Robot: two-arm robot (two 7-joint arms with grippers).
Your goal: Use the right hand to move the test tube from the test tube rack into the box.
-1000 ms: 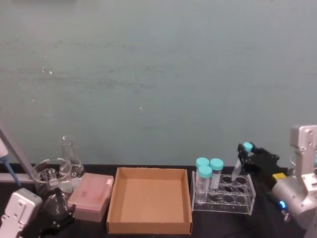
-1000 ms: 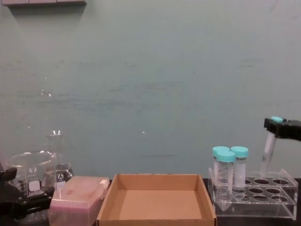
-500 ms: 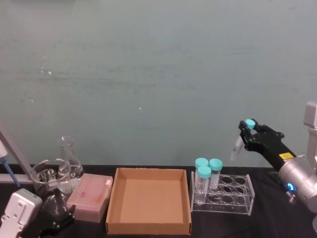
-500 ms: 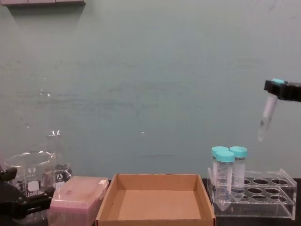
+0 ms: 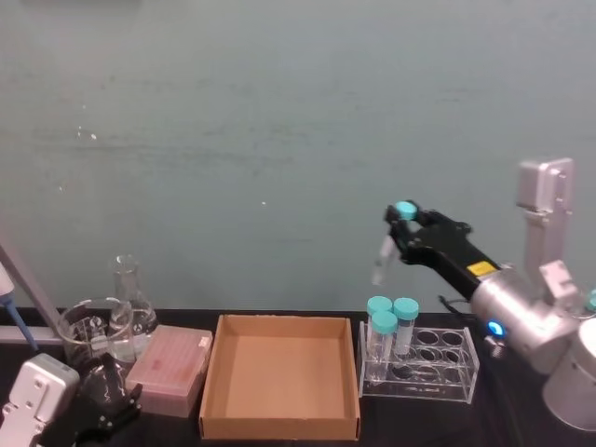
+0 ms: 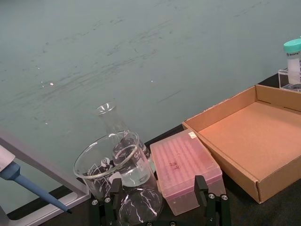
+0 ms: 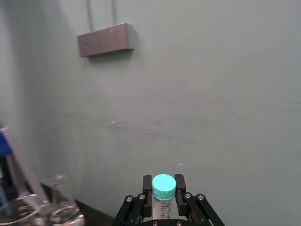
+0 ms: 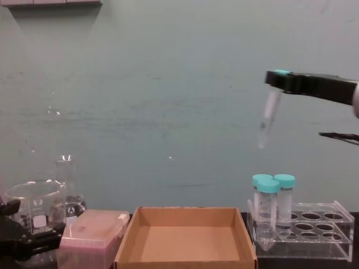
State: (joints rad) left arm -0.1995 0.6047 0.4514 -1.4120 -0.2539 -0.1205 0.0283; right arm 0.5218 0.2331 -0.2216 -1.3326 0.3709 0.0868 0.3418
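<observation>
On the counter (image 5: 419,424), the box (image 5: 279,319) sits beside the rack (image 5: 438,368). Right claw (image 5: 402,223) pinches the test tube (image 5: 383,259) by its cap, tilted, high above the rack; early release risks missing the box. Left claw (image 6: 156,207) parked, spread, near glassware (image 6: 115,160).

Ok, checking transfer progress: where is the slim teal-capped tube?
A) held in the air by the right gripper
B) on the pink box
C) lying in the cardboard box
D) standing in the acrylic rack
A: the right gripper is shut on the test tube at its cap, high above the rack.
</observation>
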